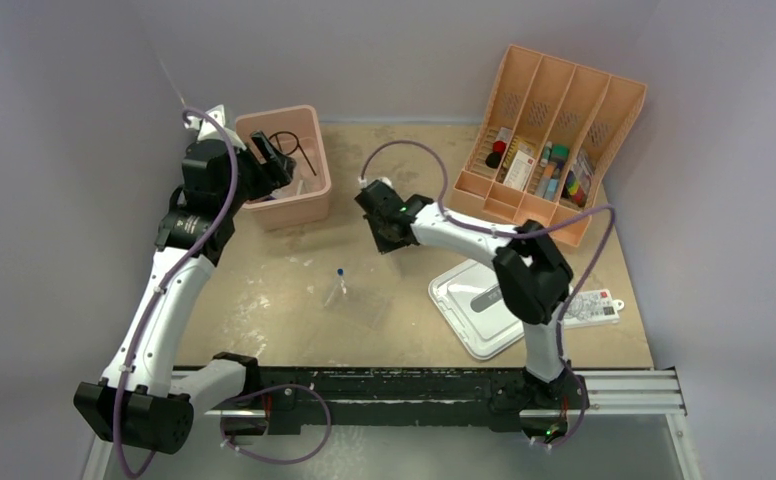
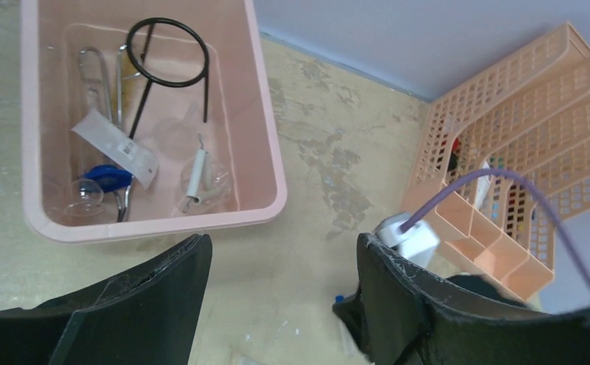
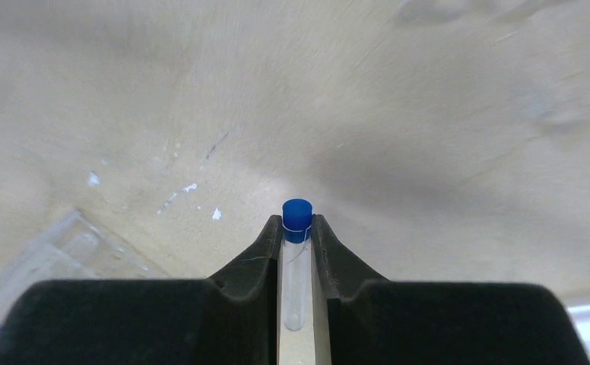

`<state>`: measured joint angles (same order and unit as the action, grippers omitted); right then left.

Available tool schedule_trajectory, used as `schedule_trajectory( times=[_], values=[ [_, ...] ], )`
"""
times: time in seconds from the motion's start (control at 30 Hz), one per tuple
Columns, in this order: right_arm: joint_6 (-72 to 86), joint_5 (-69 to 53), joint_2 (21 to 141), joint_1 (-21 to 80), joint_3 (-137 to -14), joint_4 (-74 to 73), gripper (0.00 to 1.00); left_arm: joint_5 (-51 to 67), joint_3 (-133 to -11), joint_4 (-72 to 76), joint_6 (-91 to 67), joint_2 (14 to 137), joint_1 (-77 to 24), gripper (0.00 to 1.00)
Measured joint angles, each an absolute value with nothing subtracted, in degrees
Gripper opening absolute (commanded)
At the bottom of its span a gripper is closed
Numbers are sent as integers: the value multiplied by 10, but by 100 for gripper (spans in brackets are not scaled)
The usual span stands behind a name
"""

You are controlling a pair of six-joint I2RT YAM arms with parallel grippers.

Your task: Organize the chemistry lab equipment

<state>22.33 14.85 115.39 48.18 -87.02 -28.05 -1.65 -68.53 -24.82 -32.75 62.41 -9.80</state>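
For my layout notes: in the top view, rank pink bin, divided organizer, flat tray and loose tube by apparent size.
1. divided organizer
2. pink bin and flat tray, about alike; tray partly hidden
3. loose tube

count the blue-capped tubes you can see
2. One blue-capped tube is clamped in the right gripper; the other tube stands on the table near its middle. More may be hidden in the pink bin.

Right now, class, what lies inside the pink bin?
The pink bin holds a black wire ring on legs, steel forceps, a white packet, a blue-based glass piece and a wire triangle. Anything under the packet is hidden.
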Motion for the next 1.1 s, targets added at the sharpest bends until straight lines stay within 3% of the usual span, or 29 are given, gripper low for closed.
schedule_trajectory(
  times=[0.33,0.67,0.87,1.1],
  values=[
    [218,162,973,408,-884,-186,7,85,-684,-198,-338,650,-109,70],
    [289,84,883,379,-895,-115,9,146,-641,-50,-402,695,-240,67],
    [336,27,859,375,-896,-90,9,169,-628,18,-430,721,-272,52],
    [368,-14,858,371,-896,-81,10,203,-628,51,-429,726,-284,23]
  ],
)
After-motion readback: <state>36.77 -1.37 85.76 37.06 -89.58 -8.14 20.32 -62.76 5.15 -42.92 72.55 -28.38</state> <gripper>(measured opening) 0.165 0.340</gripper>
